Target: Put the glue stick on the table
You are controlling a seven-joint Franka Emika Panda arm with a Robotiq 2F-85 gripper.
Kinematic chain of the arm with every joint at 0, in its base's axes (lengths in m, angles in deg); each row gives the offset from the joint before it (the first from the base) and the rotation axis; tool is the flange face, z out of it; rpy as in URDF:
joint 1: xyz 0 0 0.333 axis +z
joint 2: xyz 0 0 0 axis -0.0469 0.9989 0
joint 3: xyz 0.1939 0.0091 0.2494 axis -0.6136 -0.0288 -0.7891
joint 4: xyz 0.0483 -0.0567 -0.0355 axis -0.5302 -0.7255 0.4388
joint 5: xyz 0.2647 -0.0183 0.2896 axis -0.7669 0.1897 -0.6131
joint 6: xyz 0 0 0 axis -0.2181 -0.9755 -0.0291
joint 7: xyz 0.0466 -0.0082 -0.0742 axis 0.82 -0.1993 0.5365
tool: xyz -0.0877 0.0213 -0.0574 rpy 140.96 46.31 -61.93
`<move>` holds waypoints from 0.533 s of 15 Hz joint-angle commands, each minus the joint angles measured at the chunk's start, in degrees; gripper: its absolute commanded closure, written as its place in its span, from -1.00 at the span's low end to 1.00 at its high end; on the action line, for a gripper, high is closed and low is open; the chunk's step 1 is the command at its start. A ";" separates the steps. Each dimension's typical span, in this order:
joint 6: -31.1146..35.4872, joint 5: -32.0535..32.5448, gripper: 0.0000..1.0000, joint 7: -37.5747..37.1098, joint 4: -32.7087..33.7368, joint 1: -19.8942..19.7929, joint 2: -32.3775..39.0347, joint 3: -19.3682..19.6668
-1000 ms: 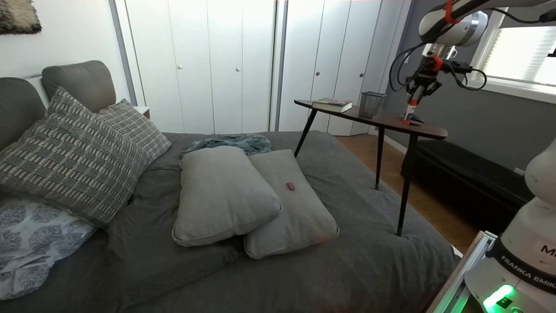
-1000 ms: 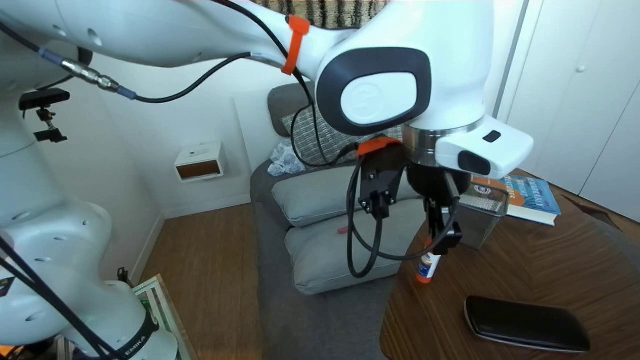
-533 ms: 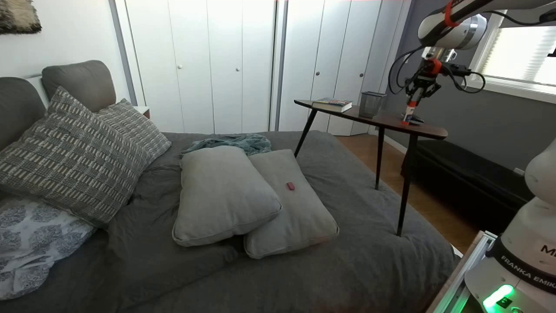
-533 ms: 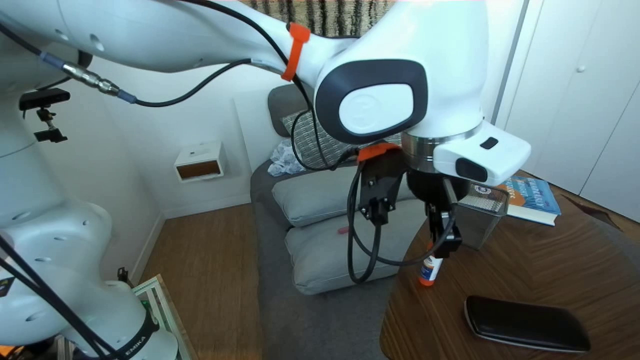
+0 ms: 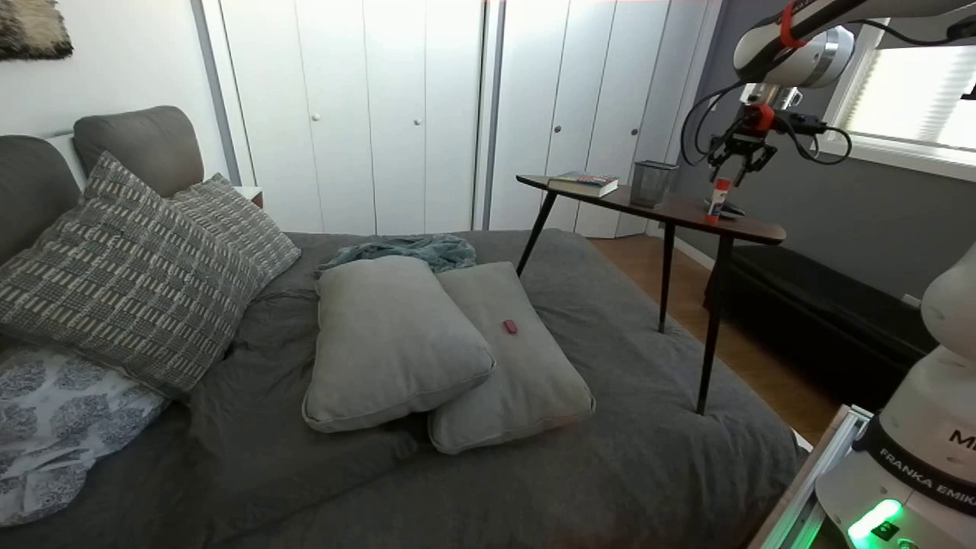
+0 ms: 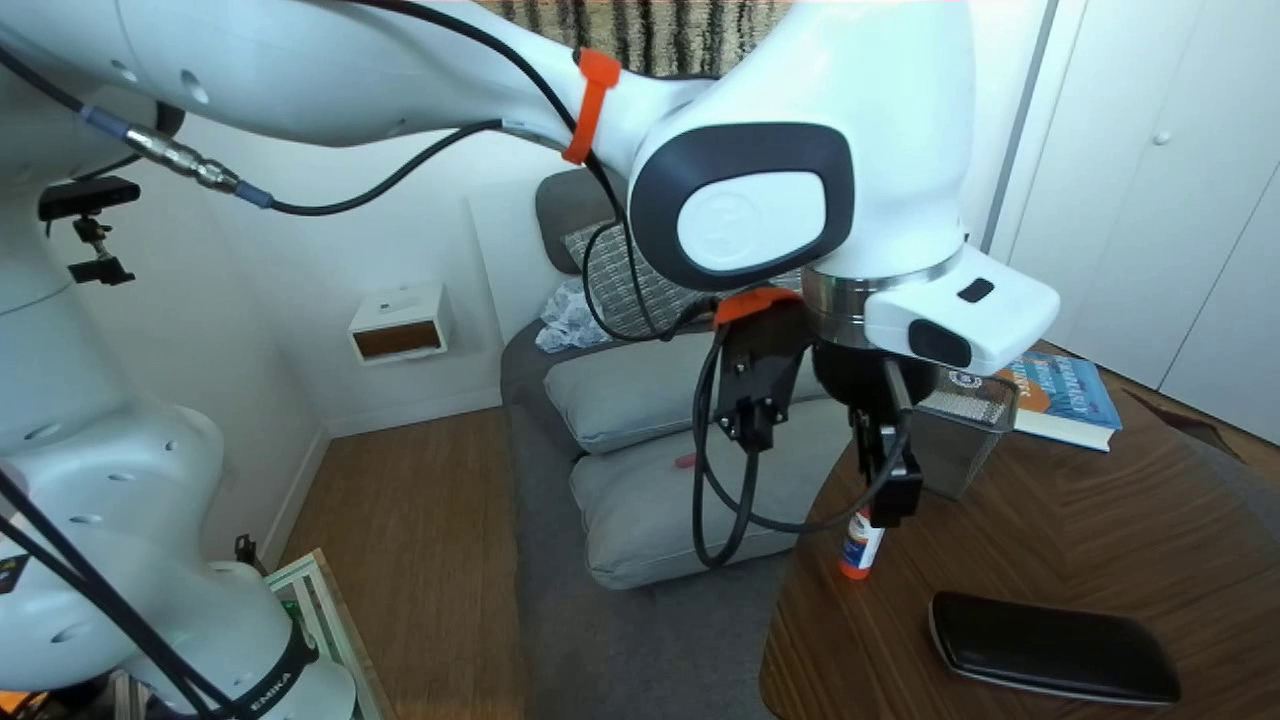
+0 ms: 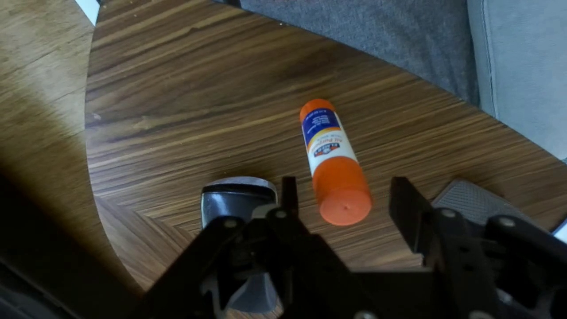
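The glue stick (image 7: 328, 146), white and blue with orange ends, stands on its end on the brown wooden table (image 7: 190, 88) in the wrist view. It also shows in both exterior views (image 5: 717, 201) (image 6: 862, 545), leaning slightly in the picture, its lower end on the tabletop (image 6: 1080, 540). My gripper (image 7: 345, 180) is open, with its fingers on either side of the glue stick's orange cap and a visible gap to each. In an exterior view the gripper (image 6: 888, 515) partly hides the glue stick's upper end.
A black case (image 6: 1050, 648) lies on the table near the glue stick. A grey mesh container (image 6: 960, 440) and a blue book (image 6: 1065, 395) are farther along it. A bed with pillows (image 5: 396, 343) stands beside the table; a small red object (image 5: 510, 326) lies on one pillow.
My gripper has come down slightly, then its fingers have spread and let go of the glue stick. The glue stick has moved slightly down onto the tabletop.
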 commanded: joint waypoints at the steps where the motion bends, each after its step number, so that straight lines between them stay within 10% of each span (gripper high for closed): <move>1: 0.75 0.47 -0.78 -1.27 -0.97 0.00 -0.99 -0.11; 8: -5.16 4.43 -1.00 2.13 -1.88 0.99 -7.85 -0.99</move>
